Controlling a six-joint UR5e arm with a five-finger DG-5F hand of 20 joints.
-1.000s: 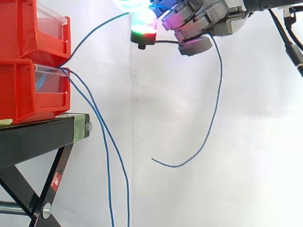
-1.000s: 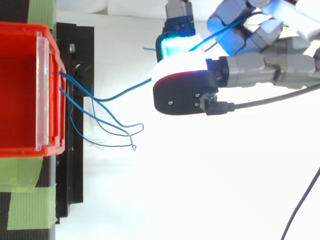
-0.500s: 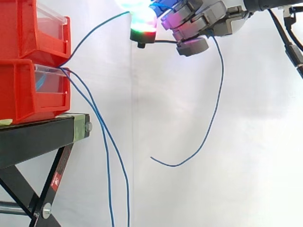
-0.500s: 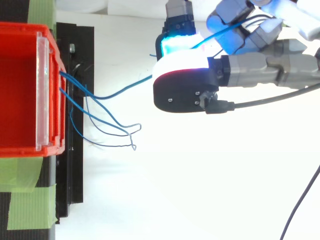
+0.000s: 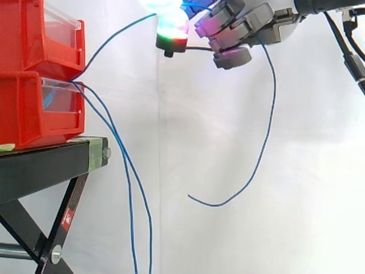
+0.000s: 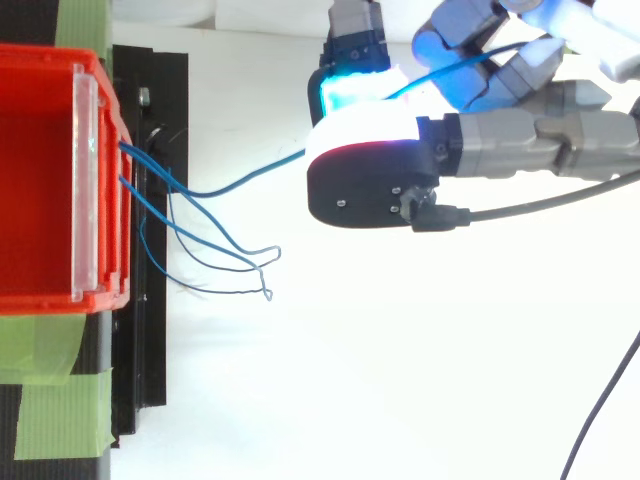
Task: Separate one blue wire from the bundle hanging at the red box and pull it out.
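Wire, blue wire (image 5: 273,91), is up in the hand (image 5: 245,25), pinched between the glowing fingertips (image 6: 352,92), with the other fingers curled in around it. From the side, one stretch runs taut from the front of the lower red bin (image 5: 28,108) toward 2 o'clock, up to the green-and-red pad at the top of the view. Past the hand the free end drops toward 6 o'clock, then curves off toward 8 o'clock and ends in mid-air, touching nothing, well apart from the stand.

From above, the same wire leaves the clear front panel (image 6: 88,180) of the bin, dips a little, then heads toward 2 o'clock. It passes under the white-lit pad, shows again beside the cyan one, and goes on between the grey fingers.

The rest of the bundle (image 6: 266,293) comes out at the same spot on the bin. From above these are loose loops spread toward 4 o'clock, ending in a small curl. From the side two strands hang toward 6 o'clock to the right of the black stand (image 5: 45,165) and off the bottom edge.

Upper red bin (image 5: 40,34) is stacked on the lower one, both on the stand. Green tape (image 6: 50,410) is at 6 o'clock of the bin in the top view. White curtain (image 5: 308,188) behind. The hand sits at 3 o'clock of the bins, apart from them.
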